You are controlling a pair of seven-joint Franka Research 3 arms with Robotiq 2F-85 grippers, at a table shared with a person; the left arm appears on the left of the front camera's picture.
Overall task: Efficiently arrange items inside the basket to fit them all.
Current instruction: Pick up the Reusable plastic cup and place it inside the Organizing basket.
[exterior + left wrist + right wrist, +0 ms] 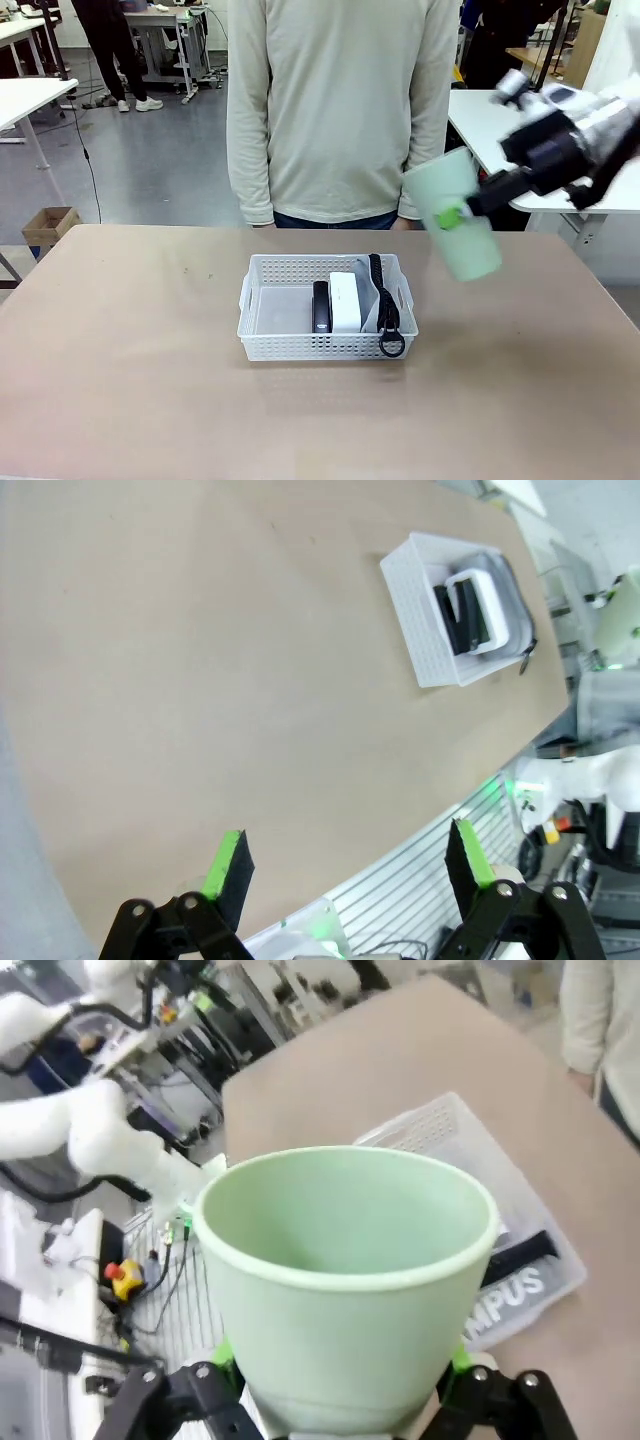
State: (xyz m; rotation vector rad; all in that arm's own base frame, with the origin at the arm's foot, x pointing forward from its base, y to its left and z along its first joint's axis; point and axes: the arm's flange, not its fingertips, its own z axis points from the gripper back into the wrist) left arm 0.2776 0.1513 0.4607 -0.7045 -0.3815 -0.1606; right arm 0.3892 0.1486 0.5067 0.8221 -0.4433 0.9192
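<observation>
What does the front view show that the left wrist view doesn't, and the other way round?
Front view: the person standing at the far side, and the right gripper holding the pale green cup in the air. Left wrist view: the left gripper, jaws open and empty, above bare table. Both: the white basket holding the black stapler and white block.

Baskets: one white lattice basket (262, 330) on the table.
Staplers: one black stapler (321, 305), inside the basket.
Blocks: one white rounded block (346, 300), inside the basket beside the stapler.
Pouches: one grey pouch (368, 295) with a black strap, inside the basket along its right wall.
Cups: one pale green cup (455, 215), in the air to the right of the basket.
Grippers: two, the left gripper (345, 865) and the right gripper (455, 214).
Tables: one brown table (130, 370) under the basket.
Persons: one person (340, 100) at the far side, others in the background.
</observation>
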